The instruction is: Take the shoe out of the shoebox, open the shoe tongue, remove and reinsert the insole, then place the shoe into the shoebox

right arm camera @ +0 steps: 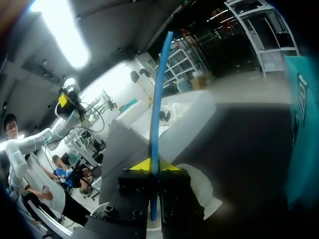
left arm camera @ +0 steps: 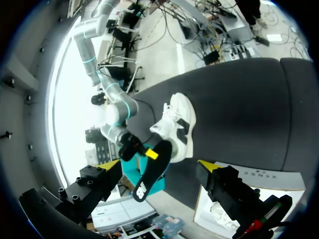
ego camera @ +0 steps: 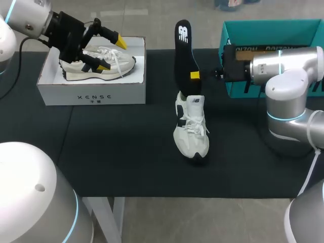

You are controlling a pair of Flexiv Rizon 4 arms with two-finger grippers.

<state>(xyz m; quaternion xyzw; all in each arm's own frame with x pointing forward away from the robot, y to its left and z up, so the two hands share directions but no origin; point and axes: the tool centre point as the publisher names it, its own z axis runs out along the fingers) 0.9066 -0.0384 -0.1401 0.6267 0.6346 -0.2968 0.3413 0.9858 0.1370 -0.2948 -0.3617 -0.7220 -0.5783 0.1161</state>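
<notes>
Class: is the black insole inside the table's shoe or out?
Out: the right gripper is shut on the insole, holding it over the shoe; whether its lower end touches the opening, cannot tell.

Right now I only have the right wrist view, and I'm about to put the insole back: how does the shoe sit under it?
Observer: The shoe stands on the table with its toe toward the near edge. The insole rises from its heel opening.
Operator: Is the left arm in my way?
Observer: No. The left pincer hangs open over the white shoebox, well off to the side.
Operator: Is that box empty?
Observer: No, a second shoe lies in it.
</notes>
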